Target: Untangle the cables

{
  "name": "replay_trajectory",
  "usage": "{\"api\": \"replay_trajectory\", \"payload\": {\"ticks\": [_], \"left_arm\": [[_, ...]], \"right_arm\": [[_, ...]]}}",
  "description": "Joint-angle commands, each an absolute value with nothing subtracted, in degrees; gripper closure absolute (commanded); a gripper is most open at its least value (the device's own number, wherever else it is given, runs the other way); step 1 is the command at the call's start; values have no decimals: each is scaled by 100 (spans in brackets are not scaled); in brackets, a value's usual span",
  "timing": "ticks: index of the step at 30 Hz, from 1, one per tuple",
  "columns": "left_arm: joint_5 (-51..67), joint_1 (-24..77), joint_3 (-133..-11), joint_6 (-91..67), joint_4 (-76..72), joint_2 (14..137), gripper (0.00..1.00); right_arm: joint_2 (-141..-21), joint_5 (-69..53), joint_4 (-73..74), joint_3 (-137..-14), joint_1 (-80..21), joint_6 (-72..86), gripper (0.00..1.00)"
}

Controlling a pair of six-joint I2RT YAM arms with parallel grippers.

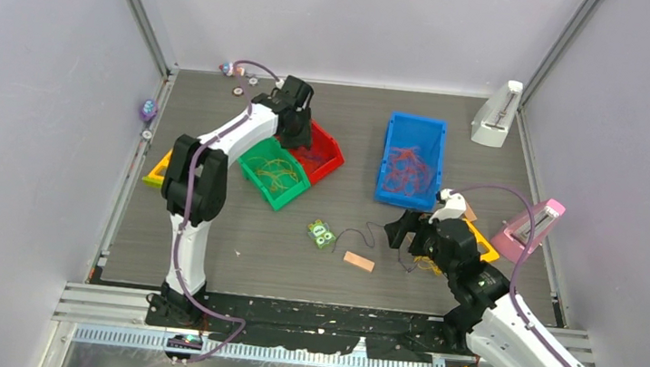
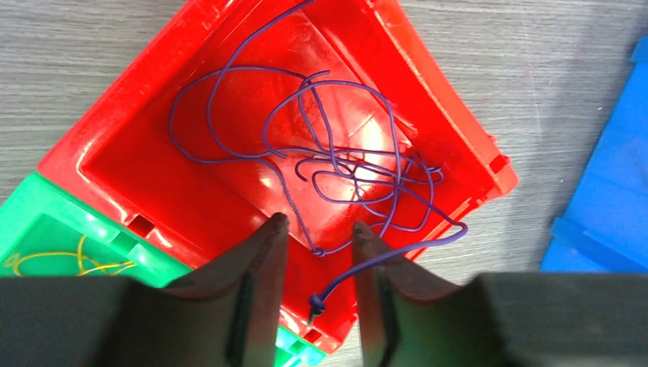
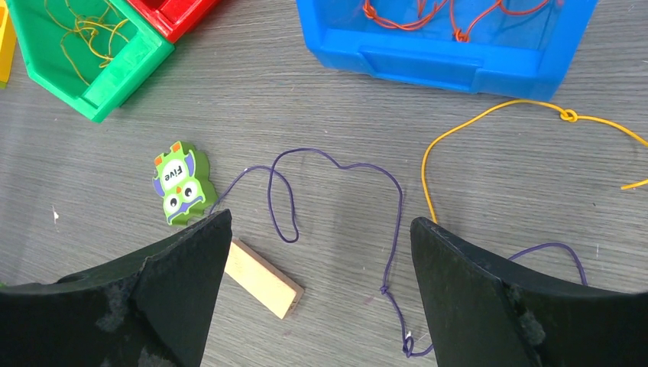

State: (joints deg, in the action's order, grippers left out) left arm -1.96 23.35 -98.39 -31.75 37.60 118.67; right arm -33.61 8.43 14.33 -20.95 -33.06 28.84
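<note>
Top external view shows a grey wood-grain table (image 1: 356,114) with several open plastic bins. The blue rectangular bin (image 1: 417,120) holds thin orange-red cables (image 1: 407,169), the green bin (image 1: 281,202) holds yellow cables (image 1: 273,169), and just beside it the red bin (image 2: 99,145) holds a tangle of dark purple cables (image 2: 336,160). The left gripper (image 2: 319,223) hangs over the red bin's near rim, its jaws apart, with a knotted purple end trailing between them, gripped by neither. The right gripper (image 3: 321,219) hovers with jaws spread wide above a loose purple cable (image 3: 309,150) lying on the table, near a loose yellow cable (image 3: 474,115). Close by lie a plain wooden block (image 3: 264,279) and a green owl-printed tile (image 3: 178,187)
</note>
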Motion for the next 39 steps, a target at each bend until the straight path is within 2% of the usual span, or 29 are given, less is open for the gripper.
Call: {"api": "replay_trajectory", "payload": {"ticks": [1,8,10,13,17,25,29,34,37,39], "left_arm": [[-120,2307,-10051,-3155,3959,11681,55],[-328,2303,-10214,-2837,4246,11017,35],[-408,2303,-10304,-2774,4381,10868,24],[-410,2303,-10238,-2737,4375,10548,1],[-191,2310,-9818,-2726,4021,9869,0],[-26,2661,-8107,-2552,3024,8301,0],[207,2920,-7409,-2391,2909,7729,2],[309,3006,-6519,-2199,2573,6915,2],[194,3006,-6241,-2098,2526,6550,0],[132,3006,-6166,-2038,2568,6405,1]], "right_arm": [[-3229,867,1445,-2110,-3332,2909,8],[-3112,832,1519,-2114,-3328,2959,9],[-3112,830,1524,-2124,-3331,2962,9],[-3168,793,1496,-2131,-3330,2950,9],[-3421,848,1591,-2302,-3329,2917,7],[-4225,1424,2070,-2815,-3331,3002,1],[-4921,1056,2015,-3065,-3327,2993,0],[-5733,-198,1553,-3256,-3398,2350,5],[-6329,-153,1849,-3781,-3574,1840,5],[-6737,433,2053,-4082,-3746,1666,5]]}}
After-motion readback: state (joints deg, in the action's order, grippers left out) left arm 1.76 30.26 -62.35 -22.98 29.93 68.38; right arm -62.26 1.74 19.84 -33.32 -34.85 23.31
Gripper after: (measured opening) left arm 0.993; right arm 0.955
